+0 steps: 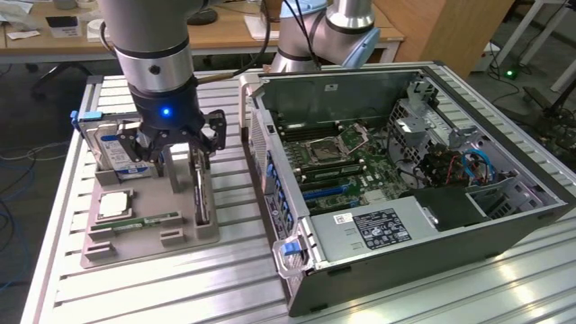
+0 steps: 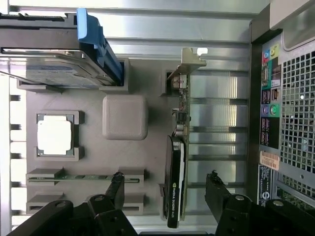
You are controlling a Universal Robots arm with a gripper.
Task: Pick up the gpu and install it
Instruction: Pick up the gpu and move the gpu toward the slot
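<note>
- A ribbed aluminium table [image 1: 135,297] stretches beneath the jaws, bright with reflected light.
- Beyond the jaws, a long wooden desk [image 1: 225,37] holds scattered papers [image 1: 20,28].
- A wooden cabinet [image 1: 450,34] stands farther back, toward the exterior view's right.
- Dark floor [image 1: 36,128] borders the table.

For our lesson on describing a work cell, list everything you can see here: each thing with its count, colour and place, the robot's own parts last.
gpu: one, black with a grey metal bracket, standing on edge in a tray slot, below the tool.
hard drive: one, silver with a blue label, upright at the tray's far end.
processor chip: one, silver, flat in a tray pocket.
RAM stick: one, green, in a tray slot beside the chip.
tray: one, grey, on the table at the exterior view's left.
computer case: one, dark grey, side open, at the exterior view's right of the tray.
table: one, silver slatted metal.
arm: one, grey.
tool: one, black, open, holding nothing.
</note>
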